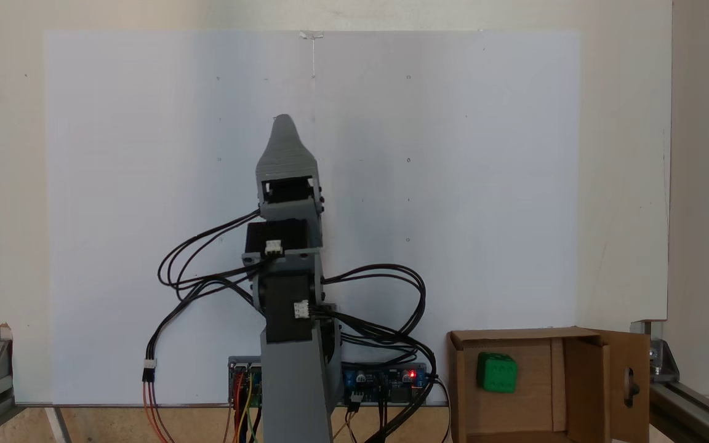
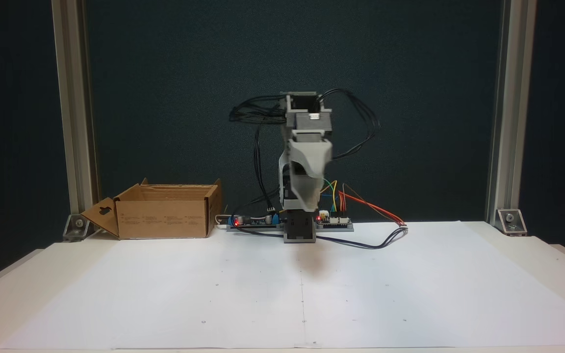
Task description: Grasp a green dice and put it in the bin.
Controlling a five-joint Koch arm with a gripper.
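White paper covers most of the table, filling the middle of both fixed views. The arm rises from bottom centre in the view from above and stands at centre frame in the front view, folded over its base with black cables looping out on both sides.

The bin sits at lower right seen from above and at left centre in the front view, near the circuit boards by the arm's base. Its long axis runs left to right in both views. It opens upward, and the flap with the handle hole is folded outward, toward the right edge from above and toward the left edge from the front.

The gripper points toward the top of the frame in the view from above, over bare paper; from the front it points down. Its jaws lie one behind the other, so I cannot tell how far open it is; nothing shows in its hold.

The dice lies inside the bin on its floor, in the left part near the left wall, turned slightly askew to the walls. As a cube it has no long axis.
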